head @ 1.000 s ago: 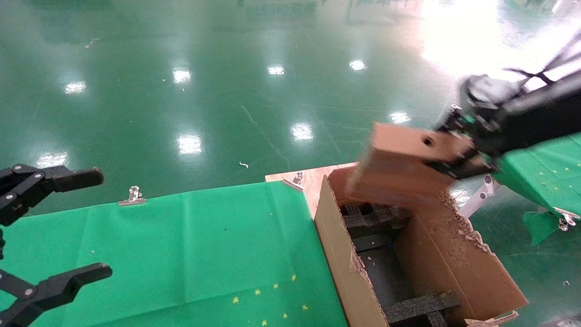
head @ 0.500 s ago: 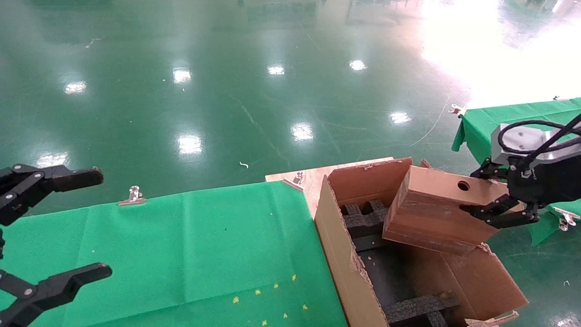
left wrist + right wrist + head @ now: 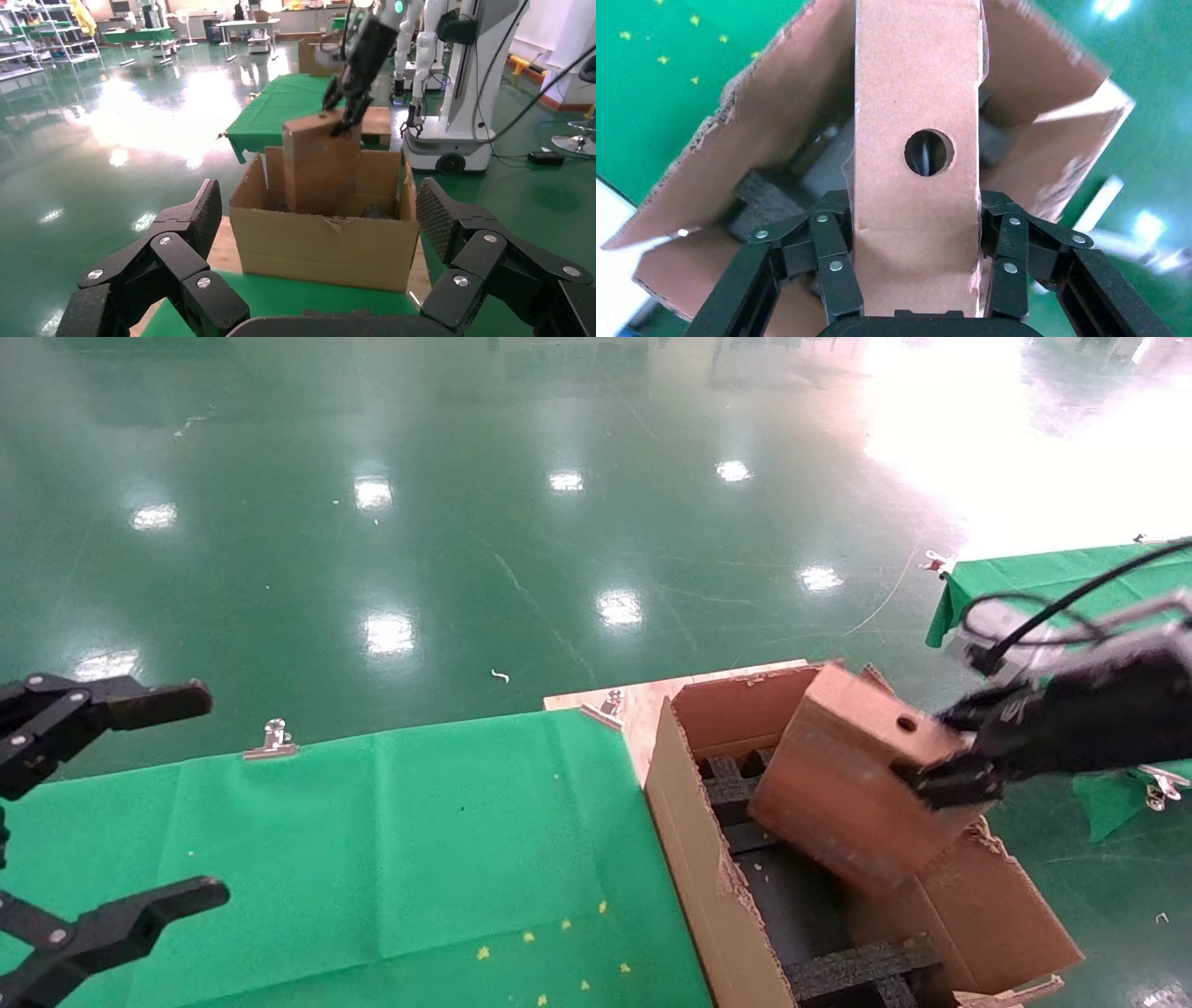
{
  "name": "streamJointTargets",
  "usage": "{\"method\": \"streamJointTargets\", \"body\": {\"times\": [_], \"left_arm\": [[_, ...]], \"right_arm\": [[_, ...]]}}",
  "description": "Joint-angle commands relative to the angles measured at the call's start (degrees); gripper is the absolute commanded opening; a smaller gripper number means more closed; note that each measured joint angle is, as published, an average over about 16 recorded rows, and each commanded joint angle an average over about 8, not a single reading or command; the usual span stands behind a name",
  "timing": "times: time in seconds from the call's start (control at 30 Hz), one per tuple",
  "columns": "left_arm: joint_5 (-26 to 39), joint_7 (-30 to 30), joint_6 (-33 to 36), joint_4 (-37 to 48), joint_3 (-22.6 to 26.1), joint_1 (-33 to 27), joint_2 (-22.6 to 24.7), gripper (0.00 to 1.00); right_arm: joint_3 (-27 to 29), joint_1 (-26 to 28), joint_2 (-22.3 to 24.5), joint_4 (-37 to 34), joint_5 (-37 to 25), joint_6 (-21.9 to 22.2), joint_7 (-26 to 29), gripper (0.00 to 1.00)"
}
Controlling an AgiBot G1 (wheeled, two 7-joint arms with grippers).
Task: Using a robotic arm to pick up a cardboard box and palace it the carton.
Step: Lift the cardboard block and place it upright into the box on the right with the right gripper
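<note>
The cardboard box (image 3: pixel 852 784) is matt brown paperboard. The carton (image 3: pixel 708 887) is rough corrugated cardboard with ragged edges and coarse black foam (image 3: pixel 861 966) inside. Smooth green cloth (image 3: pixel 391 859) covers the desk, held by shiny metal clips (image 3: pixel 273 740). The floor (image 3: pixel 466 523) is glossy.

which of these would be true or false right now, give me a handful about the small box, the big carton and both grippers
1. The right gripper clamps the small brown cardboard box with a round hole. True.
2. That box lies flat on the green cloth. False: it is tilted over the large brown corrugated carton.
3. The left gripper is open and holds nothing. True.
4. The carton is bare inside. False: black foam inserts sit in it.
</note>
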Motion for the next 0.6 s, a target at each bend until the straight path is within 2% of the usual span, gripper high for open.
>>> {"method": "streamJointTargets", "body": {"times": [0.03,0.17,0.3,0.43,0.6], "left_arm": [[0.0,0.0,0.0,0.0,0.0,0.0,0.0,1.00],[0.0,0.0,0.0,0.0,0.0,0.0,0.0,1.00],[0.0,0.0,0.0,0.0,0.0,0.0,0.0,1.00],[0.0,0.0,0.0,0.0,0.0,0.0,0.0,1.00],[0.0,0.0,0.0,0.0,0.0,0.0,0.0,1.00]], "right_arm": [[-0.8,-1.4,1.9,4.3,-1.4,3.3,6.5,0.00],[-2.2,-2.7,3.1,7.6,-6.6,6.8,17.5,0.00],[-3.1,-3.8,2.7,8.2,-9.6,8.6,25.6,0.00],[-3.8,-4.7,2.2,8.4,-11.0,9.7,30.5,0.00],[-4.1,-5.4,1.6,8.6,-11.4,10.6,32.8,0.00]]}}
